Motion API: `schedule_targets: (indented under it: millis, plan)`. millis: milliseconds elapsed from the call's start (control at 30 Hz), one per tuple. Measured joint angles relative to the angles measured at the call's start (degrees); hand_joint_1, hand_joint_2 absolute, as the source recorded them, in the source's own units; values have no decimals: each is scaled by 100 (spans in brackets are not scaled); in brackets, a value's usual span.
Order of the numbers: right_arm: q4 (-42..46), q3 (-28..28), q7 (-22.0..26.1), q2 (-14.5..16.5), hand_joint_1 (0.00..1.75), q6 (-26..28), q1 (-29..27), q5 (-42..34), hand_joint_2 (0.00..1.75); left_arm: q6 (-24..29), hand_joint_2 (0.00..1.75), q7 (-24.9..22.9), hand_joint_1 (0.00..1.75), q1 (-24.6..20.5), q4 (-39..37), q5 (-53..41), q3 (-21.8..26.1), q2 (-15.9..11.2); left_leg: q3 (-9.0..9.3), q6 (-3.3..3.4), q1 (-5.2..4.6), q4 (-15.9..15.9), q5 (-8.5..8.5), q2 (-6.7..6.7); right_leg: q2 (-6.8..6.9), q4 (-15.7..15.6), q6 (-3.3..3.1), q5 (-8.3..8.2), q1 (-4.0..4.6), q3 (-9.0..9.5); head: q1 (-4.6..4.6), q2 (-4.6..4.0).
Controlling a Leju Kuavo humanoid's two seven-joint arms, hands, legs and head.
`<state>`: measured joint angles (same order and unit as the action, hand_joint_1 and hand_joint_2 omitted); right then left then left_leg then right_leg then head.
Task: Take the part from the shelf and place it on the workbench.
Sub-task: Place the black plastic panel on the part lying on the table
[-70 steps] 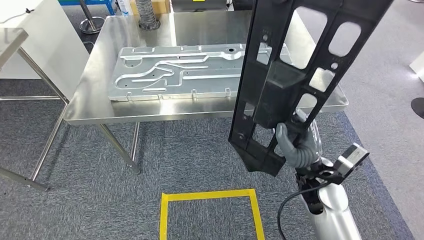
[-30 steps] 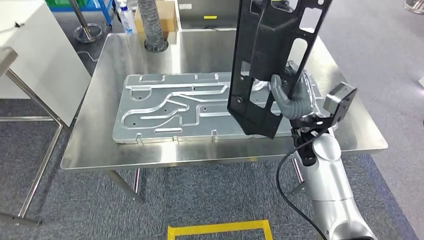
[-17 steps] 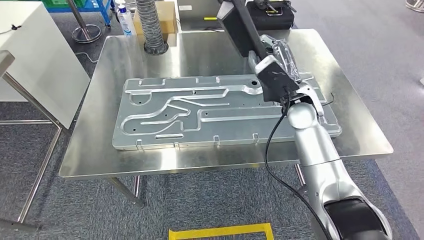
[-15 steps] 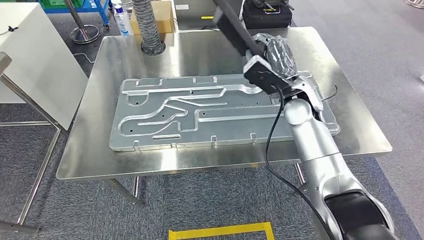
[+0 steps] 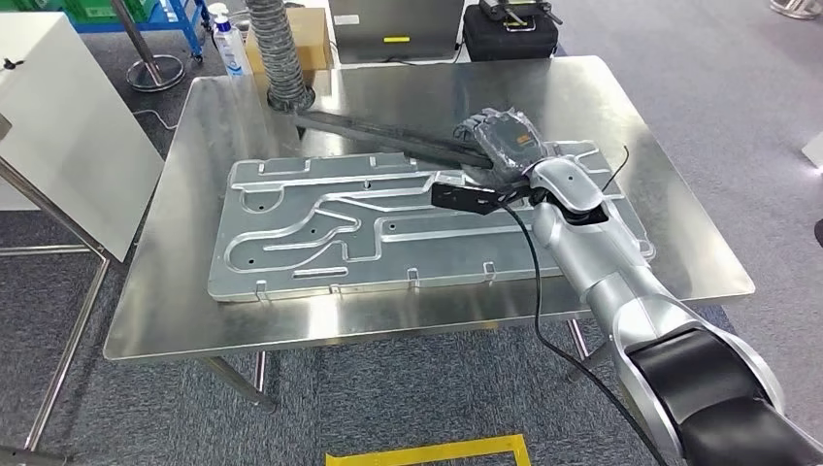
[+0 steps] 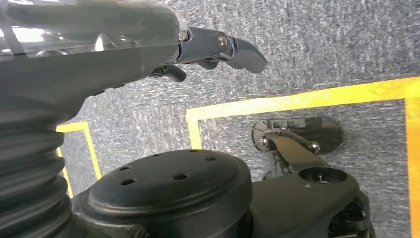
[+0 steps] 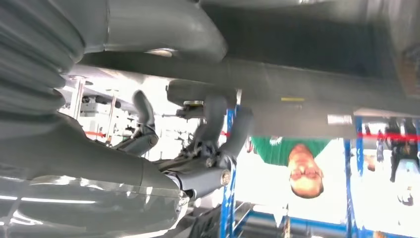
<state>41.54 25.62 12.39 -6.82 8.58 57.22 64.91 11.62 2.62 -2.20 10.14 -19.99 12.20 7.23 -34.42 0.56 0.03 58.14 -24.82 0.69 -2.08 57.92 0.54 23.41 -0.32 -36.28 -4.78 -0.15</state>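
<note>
The black part now is held almost on edge across the workbench, over the far edge of the grey stamped plate — a second ago it stood upright. The right hand still grips its end; release remains. The left hand hangs holding nothing.

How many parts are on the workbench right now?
2: a large grooved silver metal plate lying flat mid-bench, and a long black plastic frame lowered across its far edge, gripped by the right hand.
</note>
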Motion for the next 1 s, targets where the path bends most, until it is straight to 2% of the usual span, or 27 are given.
schedule_targets:
  millis: [67, 100, 133, 200, 233, 267, 300, 367, 400, 433, 533, 567, 633, 700, 733, 767, 800, 867, 900, 933, 1000]
  plan:
    - [-207, 78, 53, 3, 0, 1, 55, -42, 0, -1, 87, -17, 0, 2, -1, -23, 3, 3, 19, 52, 14, -59, 39, 26, 9, 130, 59, 110, -10, -55, 1, 0]
    - [-302, 114, 79, 22, 0, -3, 103, -70, 0, 2, 44, -32, 0, 2, -1, -32, 4, 4, 29, 80, 15, -82, 53, 57, 25, 356, 86, 249, -15, -164, 1, 0]
    - [-404, 150, 102, 58, 0, -10, 150, -99, 0, 8, 0, -48, 0, 7, -1, -36, 8, 4, 34, 97, 7, -92, 55, 94, 50, 707, 110, 436, -21, -340, 1, 0]
    - [-580, 195, 126, 154, 0, -26, 194, -156, 0, 9, 0, -68, 0, 18, -1, -26, 26, -3, 37, 120, -14, -93, 46, 155, 90, 1464, 147, 732, -21, -738, 1, 0]
    - [-657, 206, 137, 191, 0, -36, 180, -187, 0, -1, 0, -72, 0, 23, -1, -12, 42, -8, 38, 124, -19, -93, 42, 172, 102, 1647, 155, 750, -25, -851, 1, 0]
    - [-710, 213, 150, 211, 0, -44, 160, -214, 0, -18, 0, -72, 0, 24, -1, 1, 60, -12, 40, 124, -22, -91, 38, 181, 109, 1597, 158, 658, -29, -849, 1, 0]
    - [-754, 220, 160, 223, 0, -51, 148, -240, 0, -37, 0, -71, 0, 23, -1, 14, 78, -16, 42, 118, -23, -88, 34, 186, 113, 1321, 153, 485, -34, -728, 1, 0]
    - [-817, 234, 171, 229, 0, -54, 165, -286, 0, -65, 0, -64, 0, 20, 0, 28, 102, -20, 46, 92, -33, -71, 16, 185, 99, 500, 119, 118, -27, -326, 1, 0]
    - [-846, 238, 175, 229, 0, -56, 182, -313, 0, -73, 0, -54, 0, 19, 0, 34, 108, -22, 51, 70, -43, -59, 4, 182, 87, 199, 86, 6, -13, -179, 1, 0]
    - [-875, 239, 181, 228, 0, -61, 194, -345, 0, -78, 0, -41, 0, 18, 0, 44, 113, -25, 56, 46, -50, -50, -9, 179, 75, 42, 51, -40, 4, -102, 1, 0]
    - [-949, 240, 209, 227, 0, -75, 191, -469, 0, -110, 0, -21, 0, 21, 0, 78, 145, -37, 59, -36, -42, -17, -52, 170, 64, -15, -60, -81, 16, -77, 1, 0]
    - [-961, 240, 222, 223, 0, -76, 189, -527, 0, -138, 0, -28, 0, 23, -1, 79, 158, -43, 28, -59, -34, 74, -142, 150, 58, -28, -93, -103, 1, -68, 1, 0]
    - [-971, 237, 239, 198, 0, -100, 170, -655, 0, -196, 0, -52, 0, 30, -1, 66, 179, -54, -156, -91, -5, 601, -520, 82, 45, -46, -142, -134, -25, -59, 0, 0]
    - [-972, 229, 247, 158, 0, -145, 103, -752, 0, -234, 0, -80, 0, 41, -2, 40, 191, -57, -432, -114, 24, 1397, -915, 28, 36, -37, -162, -144, -26, -78, 0, 0]
    - [-972, 224, 247, 141, 0, -164, 59, -780, 0, -244, 0, -92, 0, 46, -2, 31, 195, -58, -507, -123, 37, 1645, -991, 18, 30, -28, -164, -146, -25, -85, -1, 0]
    - [-972, 219, 247, 127, 0, -171, 20, -796, 0, -250, 0, -101, 0, 48, -2, 26, 198, -60, -487, -129, 50, 1685, -960, 13, 24, -16, -163, -149, -25, -92, 0, 0]
    - [-971, 209, 247, 116, 0, -173, -6, -807, 0, -253, 0, -108, 0, 48, -2, 26, 202, -62, -354, -130, 62, 1474, -824, 13, 16, 2, -160, -150, -27, -99, 0, 0]
    - [-968, 185, 247, 103, 0, -172, -17, -819, 0, -255, 0, -111, 0, 38, -1, 24, 208, -72, 85, -123, 69, 689, -484, 40, 0, 54, -136, -155, -19, -128, 0, 0]
    - [-966, 170, 246, 97, 0, -170, -14, -825, 0, -256, 0, -111, 0, 27, -1, 22, 210, -75, 252, -115, 60, 355, -378, 59, -6, 80, -110, -166, -4, -161, 1, 0]
    - [-965, 154, 245, 94, 0, -167, -14, -835, 0, -257, 0, -113, 0, 16, 0, 20, 211, -78, 333, -104, 46, 165, -331, 76, -10, 94, -73, -188, 9, -195, 1, 0]
    - [-965, 118, 244, 91, 0, -154, -36, -875, 0, -263, 0, -117, 0, 7, -1, 17, 214, -79, 313, -60, 20, 86, -295, 87, -16, 83, 7, -262, 17, -250, 1, 0]
